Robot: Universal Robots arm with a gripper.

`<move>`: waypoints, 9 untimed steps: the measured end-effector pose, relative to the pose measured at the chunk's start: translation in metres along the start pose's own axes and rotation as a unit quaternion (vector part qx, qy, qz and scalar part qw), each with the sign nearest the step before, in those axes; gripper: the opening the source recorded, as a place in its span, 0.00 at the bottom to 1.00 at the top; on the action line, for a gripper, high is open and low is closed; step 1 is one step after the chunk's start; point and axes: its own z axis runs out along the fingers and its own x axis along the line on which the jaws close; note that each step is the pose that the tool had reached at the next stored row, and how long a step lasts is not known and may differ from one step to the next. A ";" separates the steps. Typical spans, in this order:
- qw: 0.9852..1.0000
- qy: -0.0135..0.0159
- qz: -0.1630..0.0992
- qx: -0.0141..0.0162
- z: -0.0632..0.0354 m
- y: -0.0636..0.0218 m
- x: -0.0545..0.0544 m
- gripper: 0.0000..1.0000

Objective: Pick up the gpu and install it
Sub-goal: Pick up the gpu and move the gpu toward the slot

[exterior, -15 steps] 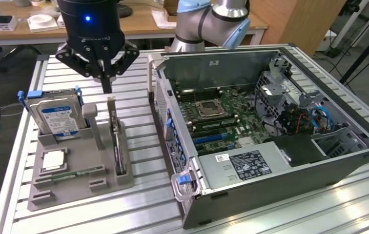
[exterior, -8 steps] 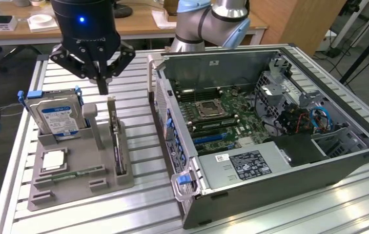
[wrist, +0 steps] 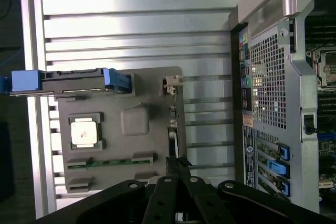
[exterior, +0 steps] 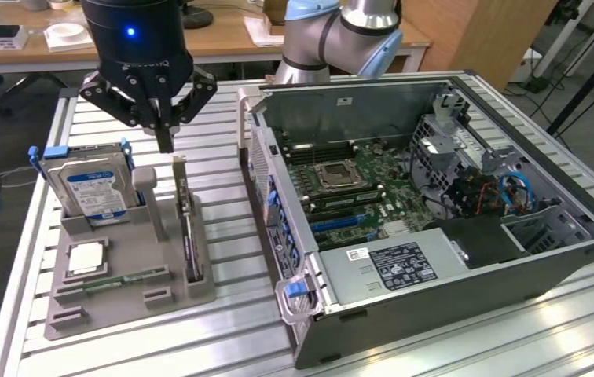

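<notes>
Gripper (exterior: 166,144) hangs in the exterior view with its jaws pinched tight on nothing, just above the gpu (exterior: 186,224), which stands edge-on in the grey holder (exterior: 119,290) beside the hard drive (exterior: 89,188), apart from the open computer case (exterior: 434,196). Over to the wrist view: the closed tips sit right over the card's thin dark edge.

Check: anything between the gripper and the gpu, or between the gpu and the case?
Nothing visible. The shut gripper hangs just above the gpu, which stands on edge in the grey holder. Only bare table slats lie between holder and the open-topped case.
</notes>
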 end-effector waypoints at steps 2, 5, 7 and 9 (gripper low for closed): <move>1.000 0.000 0.000 0.000 0.0000 0.0000 0.000 0.11; 1.000 0.000 0.000 0.000 0.0000 0.0000 0.000 0.11; 1.000 0.000 0.000 0.000 0.0000 0.0000 0.000 0.11; 1.000 0.000 0.000 0.000 0.0000 0.0000 0.000 0.16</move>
